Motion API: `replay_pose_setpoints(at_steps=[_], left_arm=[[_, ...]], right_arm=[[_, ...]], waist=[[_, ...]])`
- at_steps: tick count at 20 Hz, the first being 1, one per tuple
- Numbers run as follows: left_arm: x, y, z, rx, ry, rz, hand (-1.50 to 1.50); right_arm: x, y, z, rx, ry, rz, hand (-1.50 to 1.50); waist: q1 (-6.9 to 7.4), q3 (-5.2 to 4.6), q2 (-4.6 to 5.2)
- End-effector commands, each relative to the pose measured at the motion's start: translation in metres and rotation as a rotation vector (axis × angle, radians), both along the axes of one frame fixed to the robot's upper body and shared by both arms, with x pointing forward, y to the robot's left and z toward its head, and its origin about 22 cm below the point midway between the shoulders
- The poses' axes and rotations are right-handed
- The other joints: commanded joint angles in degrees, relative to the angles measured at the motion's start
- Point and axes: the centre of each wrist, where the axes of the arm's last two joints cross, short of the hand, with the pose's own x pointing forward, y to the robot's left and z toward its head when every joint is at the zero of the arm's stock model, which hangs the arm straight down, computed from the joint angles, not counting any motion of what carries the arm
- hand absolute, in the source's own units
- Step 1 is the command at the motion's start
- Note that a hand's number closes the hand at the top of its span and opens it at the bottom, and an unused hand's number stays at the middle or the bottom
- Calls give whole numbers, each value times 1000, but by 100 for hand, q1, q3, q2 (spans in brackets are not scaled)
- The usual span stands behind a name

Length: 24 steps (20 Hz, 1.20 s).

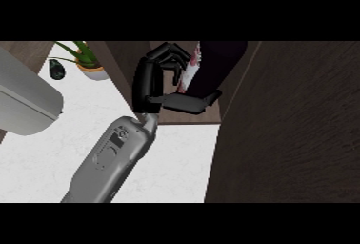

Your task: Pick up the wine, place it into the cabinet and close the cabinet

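The wine bottle (213, 64) is dark with a white and red label and sits inside the open cabinet (184, 119) at the top middle. My left hand (149, 76) reaches up into the cabinet from the lower left. Its fingers curl over the bottle's label side and its thumb lies below, so it is shut on the bottle. Only the lower end of the bottle is hidden by the hand, and its top is cut off by the picture's upper edge. The cabinet door (288, 133) stands open as a broad dark brown panel filling the right side. My right hand does not show.
A potted green plant (87, 63) and a small dark object (57, 70) stand on the white counter (175, 162) at the upper left. A large grey rounded appliance (25, 105) fills the left edge.
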Motion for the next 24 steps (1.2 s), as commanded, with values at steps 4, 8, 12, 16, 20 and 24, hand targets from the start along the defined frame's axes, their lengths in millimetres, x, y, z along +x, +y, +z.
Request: replay_pose_setpoints(at_steps=[4, 8, 12, 16, 20, 24], left_arm=[[14, -8, -28, 68, -6, 33, 150], [27, 3, -45, 88, -19, 42, 150], [33, 8, -53, 71, 21, 33, 150], [26, -7, -62, 78, 39, 42, 150], [32, 1, -77, 87, 87, 41, 150], [32, -4, -91, 166, 70, 70, 150]], right_arm=[[-12, -16, 12, 9, -13, 73, -150], [-13, -13, -12, -1, -5, 64, -150], [-9, -9, 2, 8, -10, 60, -150], [-21, -7, -1, 2, -4, 59, -150], [-22, -8, -2, 1, -12, 77, -150], [-9, -5, 12, -2, -6, 82, -150]], waist=[[-43, 0, 12], [-36, 3, 31], [-10, -2, 17], [-41, -3, 7], [-48, -3, 10], [-87, -5, 20]])
